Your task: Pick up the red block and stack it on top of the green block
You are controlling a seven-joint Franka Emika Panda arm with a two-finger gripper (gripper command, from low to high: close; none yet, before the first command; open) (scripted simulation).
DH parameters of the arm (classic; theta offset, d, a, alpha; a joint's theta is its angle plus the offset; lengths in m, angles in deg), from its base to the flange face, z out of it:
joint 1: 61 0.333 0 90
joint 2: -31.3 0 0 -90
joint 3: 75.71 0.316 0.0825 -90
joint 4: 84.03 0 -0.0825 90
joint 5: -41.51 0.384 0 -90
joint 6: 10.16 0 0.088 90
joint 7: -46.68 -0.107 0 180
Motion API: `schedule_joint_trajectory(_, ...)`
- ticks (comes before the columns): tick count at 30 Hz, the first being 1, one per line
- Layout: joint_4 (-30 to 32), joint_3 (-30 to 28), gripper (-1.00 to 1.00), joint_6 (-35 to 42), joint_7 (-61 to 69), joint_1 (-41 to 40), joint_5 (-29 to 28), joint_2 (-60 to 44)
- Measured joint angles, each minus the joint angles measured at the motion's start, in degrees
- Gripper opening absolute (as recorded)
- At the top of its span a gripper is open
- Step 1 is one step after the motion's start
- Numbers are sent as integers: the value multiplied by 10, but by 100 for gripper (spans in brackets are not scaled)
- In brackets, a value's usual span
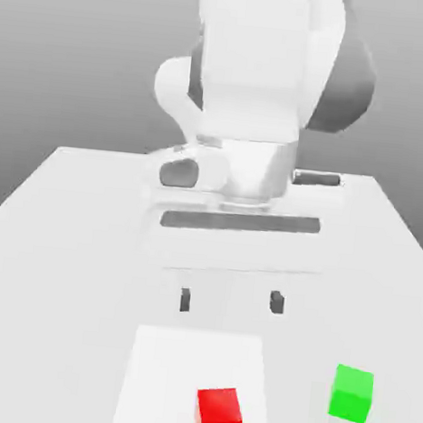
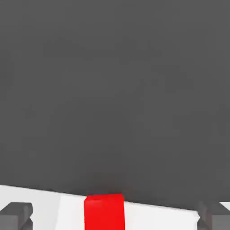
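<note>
Currently the white arm's two-finger gripper (image 1: 230, 301) hangs spread wide above the white table (image 1: 58, 237), holding nothing. Small red cube (image 1: 219, 414) sits ahead, lower edge cropped; small green cube (image 1: 351, 393) apparently well apart, toward the exterior view's right.

White table (image 1: 58, 237), grey backdrop (image 1: 76, 47)
</note>
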Motion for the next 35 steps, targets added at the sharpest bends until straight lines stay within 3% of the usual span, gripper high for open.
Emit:
schedule_joint_trajectory(8, 2, 1, 0, -95, 7, 3, -7, -166)
schedule_joint_trajectory(9, -1, 1, -100, -111, 8, 3, -6, -186)
schedule_joint_trajectory(16, -1, 1, -100, -115, 7, 3, -7, -190)
schedule_joint_trajectory(21, 14, 7, -100, -42, 9, 6, -6, -103)
schedule_joint_trajectory(26, 42, 89, -100, -7, 34, 80, -19, -40)
schedule_joint_trajectory(31, 47, 106, -100, -66, 17, 130, -64, -97)
schedule_joint_trajectory(32, 46, 101, 100, -80, 11, 135, -72, -112)
schedule_joint_trajectory(35, 46, 101, 100, -80, 11, 135, -72, -112)
